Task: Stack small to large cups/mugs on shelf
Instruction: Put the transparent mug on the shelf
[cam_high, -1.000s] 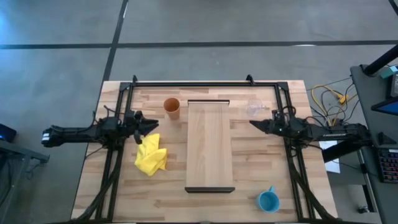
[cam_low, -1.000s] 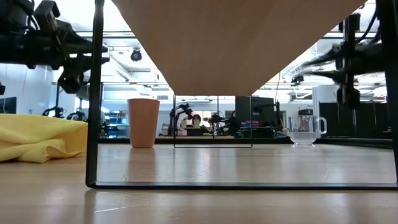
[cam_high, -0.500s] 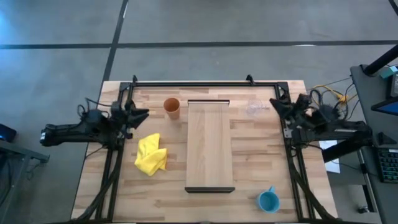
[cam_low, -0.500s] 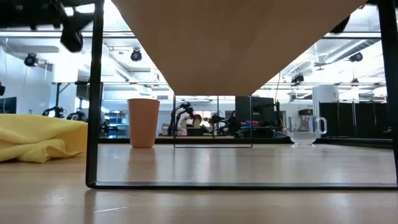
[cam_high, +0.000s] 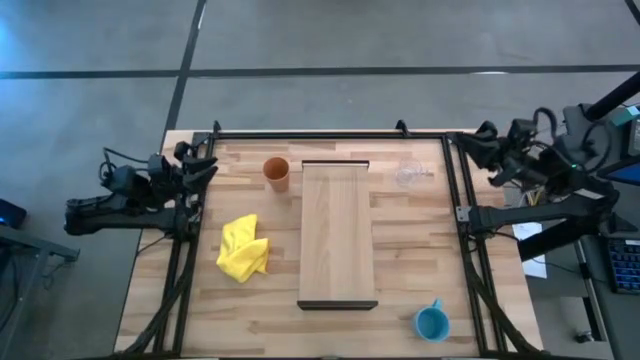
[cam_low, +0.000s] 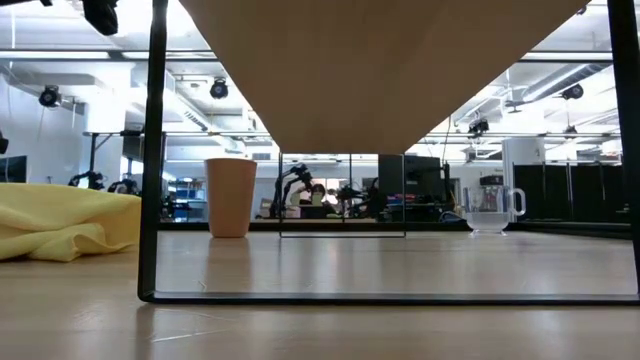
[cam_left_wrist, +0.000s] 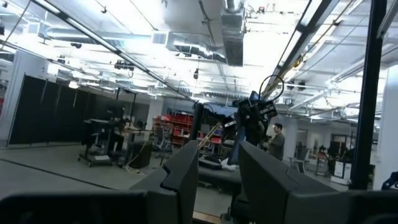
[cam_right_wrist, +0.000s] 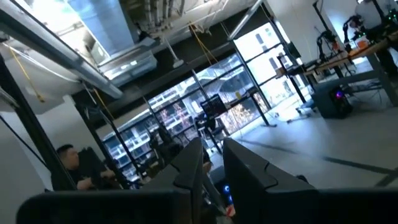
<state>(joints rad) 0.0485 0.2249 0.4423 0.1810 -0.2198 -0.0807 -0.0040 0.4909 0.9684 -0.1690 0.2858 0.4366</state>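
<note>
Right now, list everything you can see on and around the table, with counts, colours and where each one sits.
shelf: one, pale wood, raised along the table's middle.
orange-brown cup: one, upright, beside the shelf's far left corner.
clear glass mug: one, right of the shelf's far end.
light-blue mug: one, near right, beyond the shelf's near end.
yellow cloth: one, crumpled, left of the shelf.
table: one, slatted wood, black frame.
left end effector: one, dark, empty, raised at the left edge.
right end effector: one, dark, empty, raised at the far right edge.
</note>
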